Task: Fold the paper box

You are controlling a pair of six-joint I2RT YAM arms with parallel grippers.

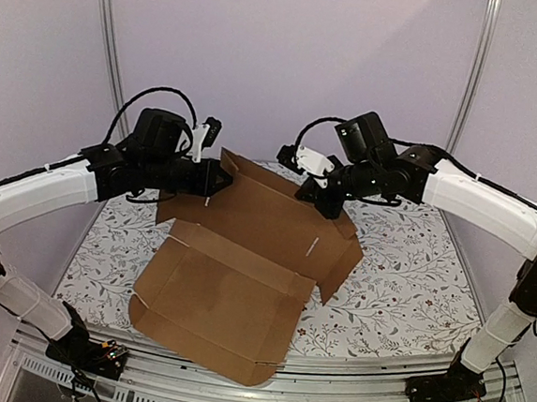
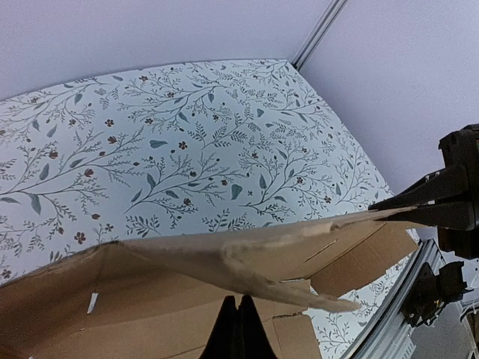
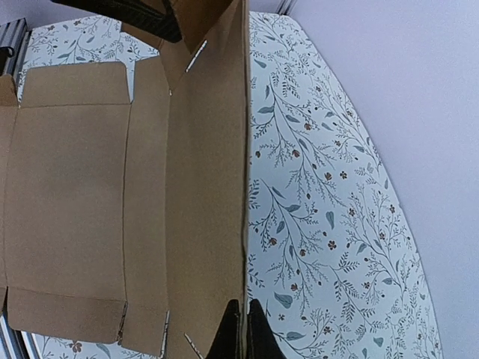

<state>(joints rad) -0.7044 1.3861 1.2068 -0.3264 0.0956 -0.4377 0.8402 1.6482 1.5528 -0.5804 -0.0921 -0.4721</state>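
Note:
The paper box is a plain brown cardboard sheet lying opened out on the floral cloth, its far panel lifted off the table. My left gripper is shut on that panel's left end; in the left wrist view the black fingertips meet at the blurred cardboard edge. My right gripper is shut on the right end. In the right wrist view the panel's edge runs straight into its closed fingers. The near panels lie flat.
A floral tablecloth covers the table. A metal rail runs along the near edge by the arm bases. Upright frame posts stand at the back corners against lilac walls. The box's near corner overhangs the rail.

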